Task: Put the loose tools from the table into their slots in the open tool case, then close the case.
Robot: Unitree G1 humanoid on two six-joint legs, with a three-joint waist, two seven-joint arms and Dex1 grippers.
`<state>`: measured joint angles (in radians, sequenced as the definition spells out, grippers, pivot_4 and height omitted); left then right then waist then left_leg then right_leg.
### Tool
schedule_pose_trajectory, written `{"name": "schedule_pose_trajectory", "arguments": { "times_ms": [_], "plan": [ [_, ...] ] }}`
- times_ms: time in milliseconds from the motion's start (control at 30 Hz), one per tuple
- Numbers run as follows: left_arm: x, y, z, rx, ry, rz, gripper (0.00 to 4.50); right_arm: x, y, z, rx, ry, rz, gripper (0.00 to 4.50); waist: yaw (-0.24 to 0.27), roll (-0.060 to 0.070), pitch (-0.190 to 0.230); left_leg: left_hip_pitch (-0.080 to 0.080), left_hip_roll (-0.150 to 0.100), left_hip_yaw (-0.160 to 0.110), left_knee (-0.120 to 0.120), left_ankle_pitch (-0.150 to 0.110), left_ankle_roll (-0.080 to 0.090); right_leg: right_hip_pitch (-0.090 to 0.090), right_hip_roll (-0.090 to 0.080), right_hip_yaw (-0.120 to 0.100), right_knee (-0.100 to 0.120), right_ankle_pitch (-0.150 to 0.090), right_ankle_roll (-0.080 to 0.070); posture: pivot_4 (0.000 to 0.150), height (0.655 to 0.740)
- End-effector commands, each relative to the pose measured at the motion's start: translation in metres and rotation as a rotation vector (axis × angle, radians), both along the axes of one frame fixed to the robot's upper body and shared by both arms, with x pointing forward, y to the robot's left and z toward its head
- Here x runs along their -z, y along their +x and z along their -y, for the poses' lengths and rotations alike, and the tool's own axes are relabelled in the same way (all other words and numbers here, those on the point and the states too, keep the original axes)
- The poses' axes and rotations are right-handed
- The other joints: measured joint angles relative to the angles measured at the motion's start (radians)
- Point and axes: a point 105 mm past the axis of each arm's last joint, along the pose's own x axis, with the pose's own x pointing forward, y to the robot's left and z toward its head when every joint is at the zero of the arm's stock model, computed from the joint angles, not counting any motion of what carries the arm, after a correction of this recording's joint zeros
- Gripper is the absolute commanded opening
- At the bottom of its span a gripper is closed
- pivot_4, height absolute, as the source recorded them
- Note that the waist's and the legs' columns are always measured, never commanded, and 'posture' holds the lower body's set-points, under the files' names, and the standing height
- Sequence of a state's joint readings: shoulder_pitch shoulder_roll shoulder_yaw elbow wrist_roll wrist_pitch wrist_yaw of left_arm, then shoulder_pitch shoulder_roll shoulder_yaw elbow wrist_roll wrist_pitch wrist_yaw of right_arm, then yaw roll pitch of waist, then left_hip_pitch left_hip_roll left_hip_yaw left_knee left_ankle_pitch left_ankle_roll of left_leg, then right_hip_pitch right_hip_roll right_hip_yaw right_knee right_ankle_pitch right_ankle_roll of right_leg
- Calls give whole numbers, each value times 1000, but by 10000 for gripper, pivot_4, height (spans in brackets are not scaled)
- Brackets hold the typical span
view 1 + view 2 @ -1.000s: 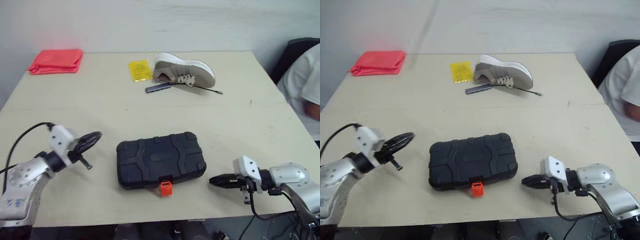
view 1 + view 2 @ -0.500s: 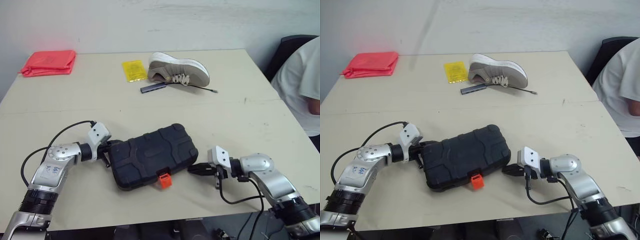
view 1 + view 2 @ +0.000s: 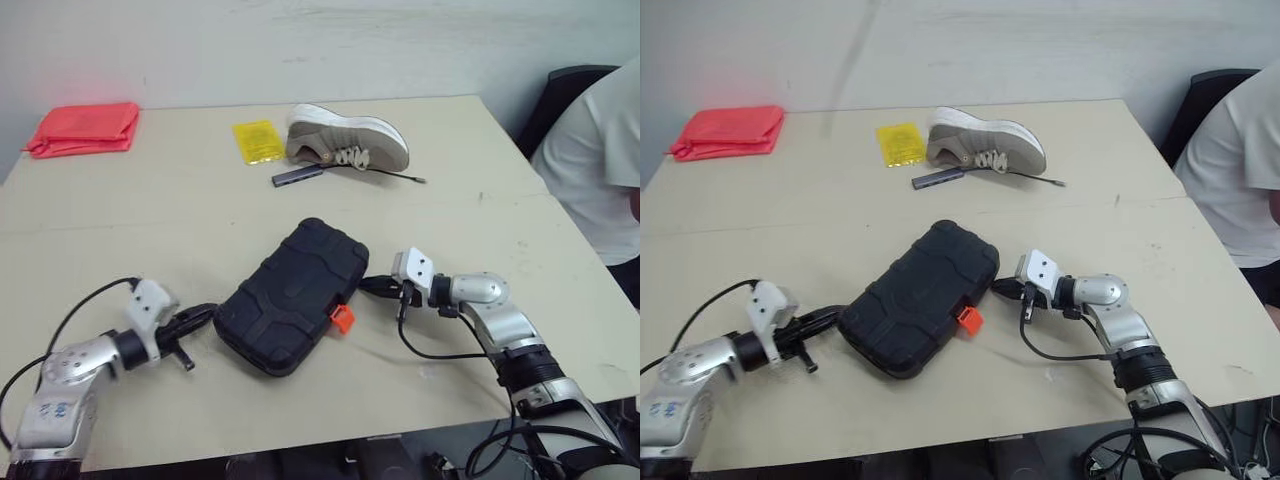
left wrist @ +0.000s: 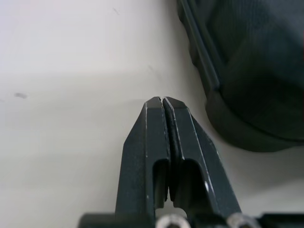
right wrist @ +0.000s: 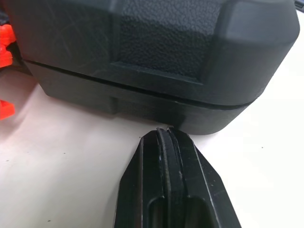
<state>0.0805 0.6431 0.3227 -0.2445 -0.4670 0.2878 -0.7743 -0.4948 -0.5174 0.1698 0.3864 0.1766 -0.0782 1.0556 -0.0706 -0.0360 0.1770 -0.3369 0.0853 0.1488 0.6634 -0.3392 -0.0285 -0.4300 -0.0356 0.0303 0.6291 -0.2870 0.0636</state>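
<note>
Two grippers are flanking the case (image 3: 290,298), which is lying shut and flat on the table (image 3: 150,220), towards the near edge and about midway across. Its long axis is running diagonally from near left to far right, and the orange latch (image 3: 343,318) is sticking out of the long side that is facing near right. It is a rounded oblong of black moulded plastic, with a pebbled grain, raised panels and a thin seam where lid and base are meeting. The left gripper (image 3: 208,313) is lying low just off the near-left end, its fingers (image 4: 156,137) pressed together on nothing, the tips a little apart from the shell. The right gripper (image 3: 364,286) is pointing left at the far-right end, likewise closed and empty, its tips right at the case's lower edge. Farther off are sitting a grey shoe (image 3: 345,140), a yellow packet (image 3: 258,140) and a folded red cloth (image 3: 82,128).
</note>
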Motion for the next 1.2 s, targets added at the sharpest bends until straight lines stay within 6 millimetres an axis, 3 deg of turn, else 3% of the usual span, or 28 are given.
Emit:
{"name": "schedule_pose_trajectory", "arguments": {
  "times_ms": [33,133,233,367,467,567,767,1033,1200],
  "plan": [
    [-53,-8,38,187,-15,183,310,-45,-5,17,47,141,57,0,14,1,1,0,-1,0,0,0,0,0,-1,0,0,0,0,1500,7400],
    [-63,-4,72,311,13,208,310,-70,-27,14,-4,229,-18,0,19,4,2,0,-4,1,0,1,0,1,-3,3,-2,2,3,1500,7400],
    [-60,6,98,384,49,187,310,-80,-57,-1,-118,231,-118,0,21,4,2,0,-6,1,0,0,1,2,-2,3,-4,3,5,1500,7400],
    [-34,25,127,466,160,123,310,-75,-87,-28,-245,170,-165,0,15,3,2,0,-4,1,0,-1,1,2,7,3,-4,2,5,1500,7400],
    [-11,36,137,501,244,66,310,-62,-89,-40,-241,111,-165,0,13,3,2,1,-4,-1,0,-1,1,1,10,6,-4,2,3,1500,7400],
    [7,40,142,523,297,10,310,-47,-82,-46,-196,46,-127,0,16,3,1,1,-4,-2,0,-1,1,0,10,5,-3,1,3,1500,7400],
    [20,33,138,521,297,-41,310,-30,-81,-44,-146,-15,-139,0,19,3,1,1,-5,-1,0,-1,2,1,9,6,-3,2,3,1500,7400],
    [29,27,131,504,298,-84,310,-9,-90,-24,-131,-109,-215,0,17,4,-7,3,-4,-1,0,-3,5,2,9,6,-3,1,2,1500,7400],
    [30,32,128,471,308,-99,310,4,-82,-28,-90,-68,-257,0,15,6,-10,3,-3,-1,0,-3,5,2,10,6,-2,1,1,1500,7400]
  ]
}}
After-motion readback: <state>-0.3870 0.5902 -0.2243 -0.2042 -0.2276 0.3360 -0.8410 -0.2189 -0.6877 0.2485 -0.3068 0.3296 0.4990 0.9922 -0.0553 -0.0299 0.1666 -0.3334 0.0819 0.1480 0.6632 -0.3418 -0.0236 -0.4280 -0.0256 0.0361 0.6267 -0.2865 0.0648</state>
